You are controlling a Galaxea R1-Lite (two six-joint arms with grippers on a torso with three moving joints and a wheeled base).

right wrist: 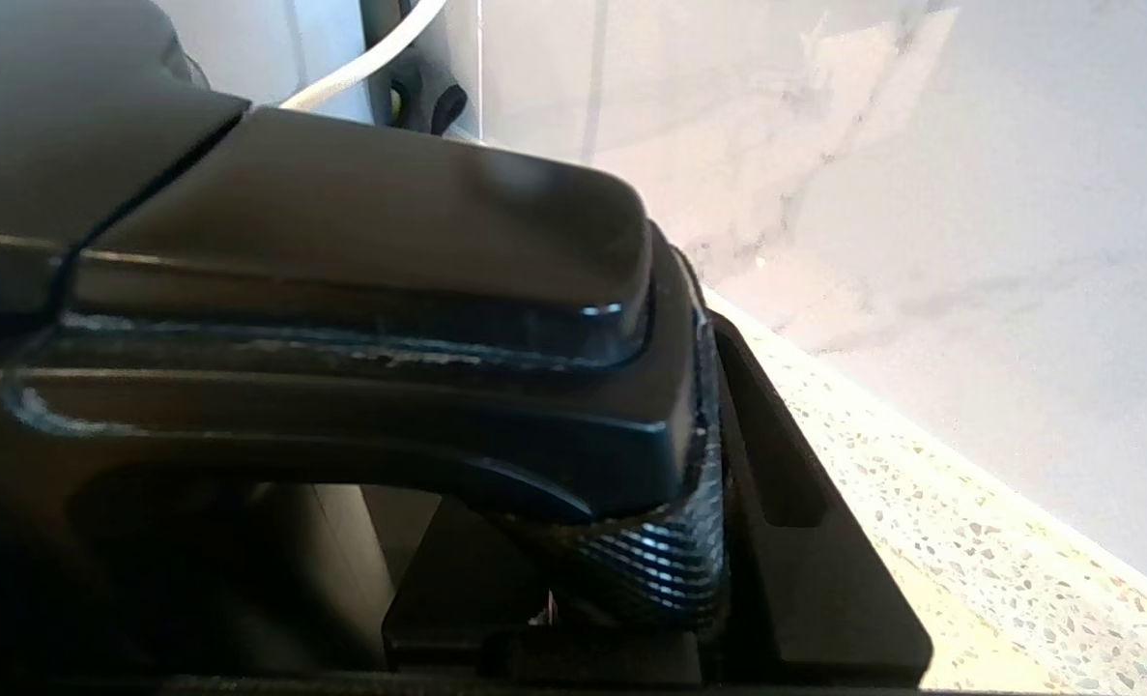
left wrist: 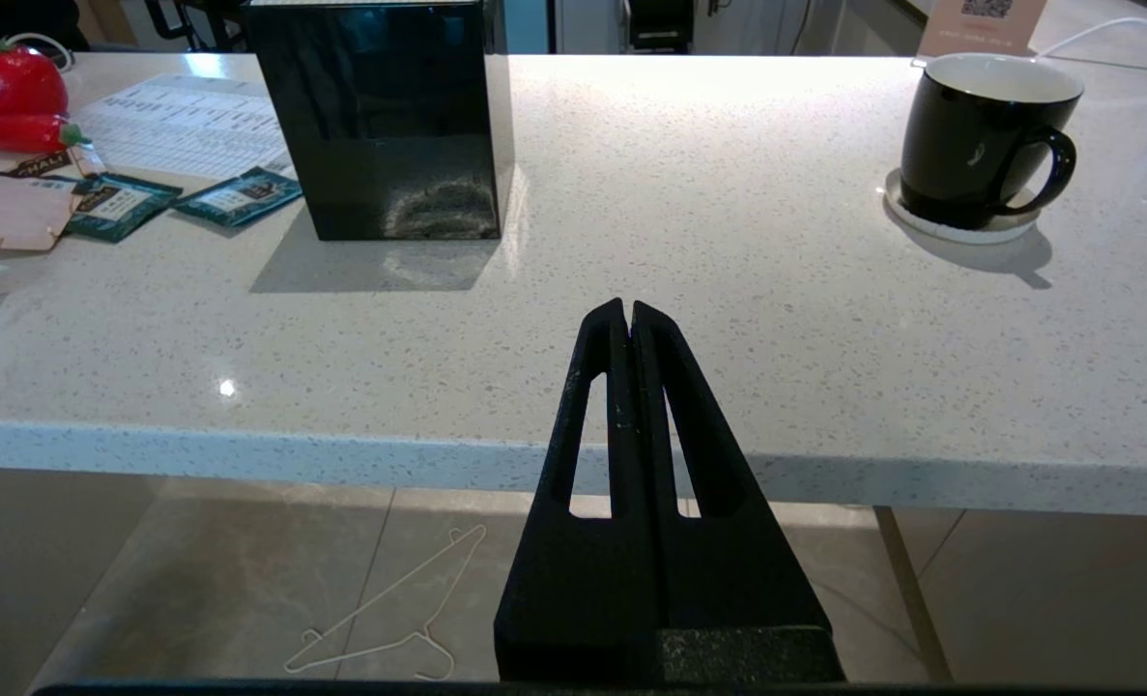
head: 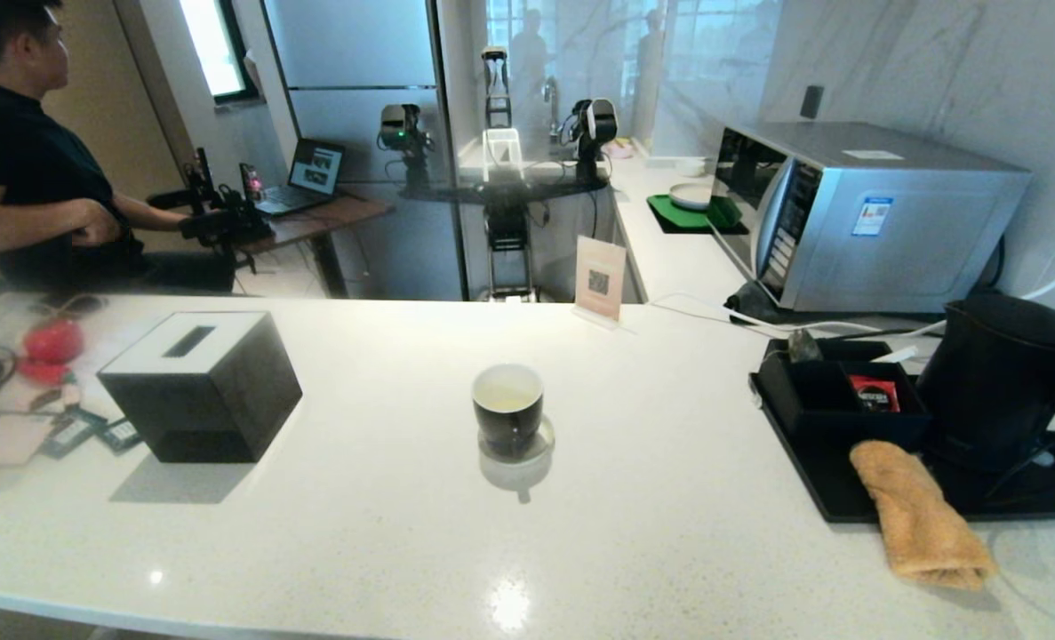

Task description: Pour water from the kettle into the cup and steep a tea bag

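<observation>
- I see the kettle (head: 998,382) upright on the black tray (head: 811,480) at the far right of the counter (head: 669,533), long axis vertical; I can't make out its spout.
- My right gripper (right wrist: 708,541) is at the kettle's handle (right wrist: 341,319), one textured finger (right wrist: 670,561) pressed against it; I cannot tell whether it is clamped.
- The cup (head: 507,407) stands upright on a coaster (head: 540,442) mid-counter, mouth up, pale water (head: 507,396) inside, its handle (left wrist: 1042,174) facing the near edge.
- My left gripper (left wrist: 628,309) hangs off the near edge, fingers pressed together, pointing across the counter.
- A black box (head: 200,384) sits left, an orange cloth (head: 923,516) lies over the tray's near edge, a red packet (head: 874,392) in its compartment.
- White speckled counter; microwave (head: 856,213) far right; a person (head: 20,151) seated far left.
</observation>
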